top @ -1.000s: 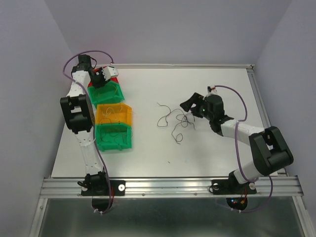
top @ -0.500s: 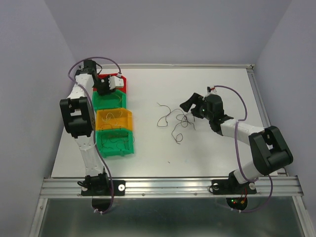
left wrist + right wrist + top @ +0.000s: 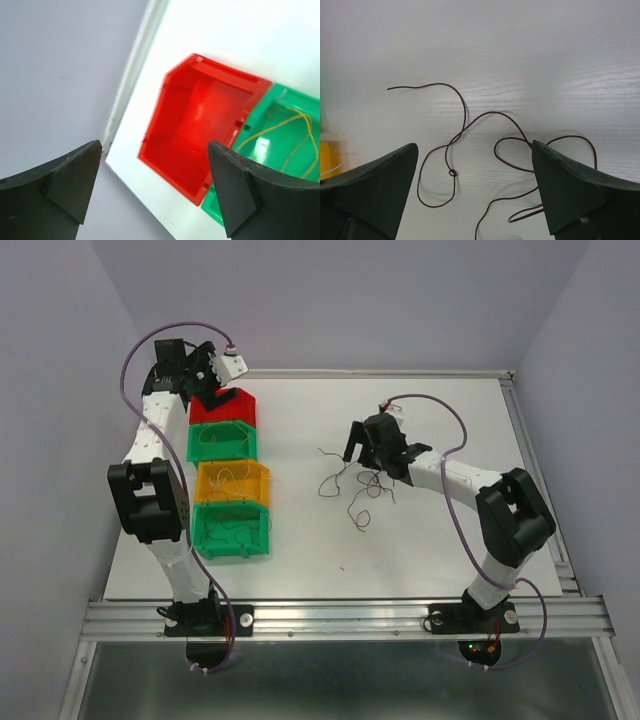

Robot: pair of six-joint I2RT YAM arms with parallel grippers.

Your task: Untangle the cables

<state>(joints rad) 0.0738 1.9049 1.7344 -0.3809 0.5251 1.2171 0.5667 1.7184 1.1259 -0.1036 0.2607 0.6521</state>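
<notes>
Jaws apart, the right gripper [image 3: 474, 145] hangs over the cables [image 3: 464, 112] mid-frame, seemingly to pluck a strand; the left gripper [image 3: 154, 145], likewise spread, hovers above the upper-left red bin [image 3: 235, 405].

No text or labels are readable

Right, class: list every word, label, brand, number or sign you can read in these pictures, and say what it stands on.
None can be read. The red bin, the green bin beside it, the orange bin and the table show no print. The white part at the left arm's wrist is too small to tell whether it bears any marking.
</notes>
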